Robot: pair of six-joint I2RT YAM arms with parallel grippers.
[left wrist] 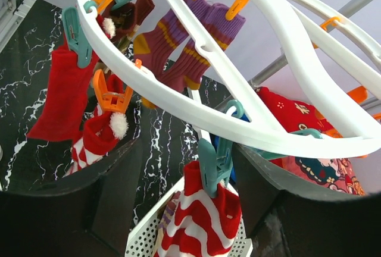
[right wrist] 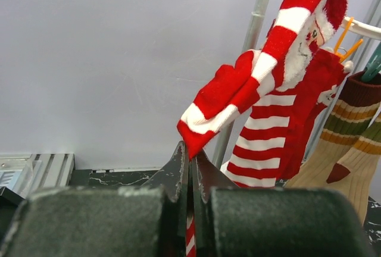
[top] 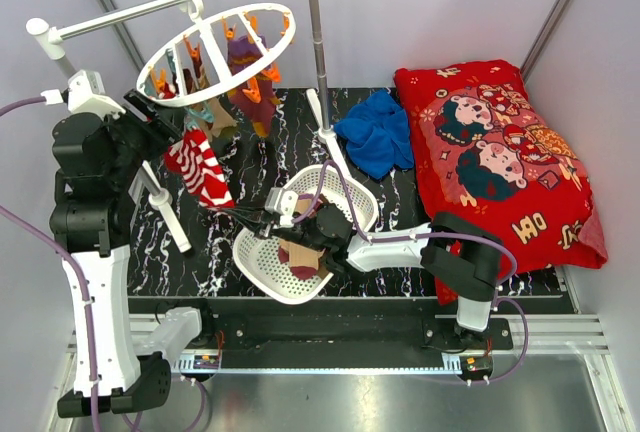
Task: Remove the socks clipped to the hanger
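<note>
The white hanger (top: 240, 9) hangs from a rack bar with several socks clipped to it. A red-and-white striped sock (top: 200, 170) hangs from a teal clip (left wrist: 214, 165) on the near rim. My left gripper (top: 165, 130) is open, and its fingers sit on either side of that clip (left wrist: 186, 150), just under the rim (left wrist: 196, 99). My right gripper (top: 243, 214) is shut on the sock's lower tip (right wrist: 190, 144), and the sock stretches up from it (right wrist: 268, 60). Purple and maroon socks (left wrist: 190, 37) and tan and brown socks (right wrist: 345, 144) stay clipped.
A white perforated basket (top: 350, 187) lies under my right arm with a few socks (top: 300, 257) in it. A blue cloth (top: 378, 132) and a big red pillow (top: 500, 152) lie at the right. The rack's upright pole (top: 318, 52) stands behind the basket.
</note>
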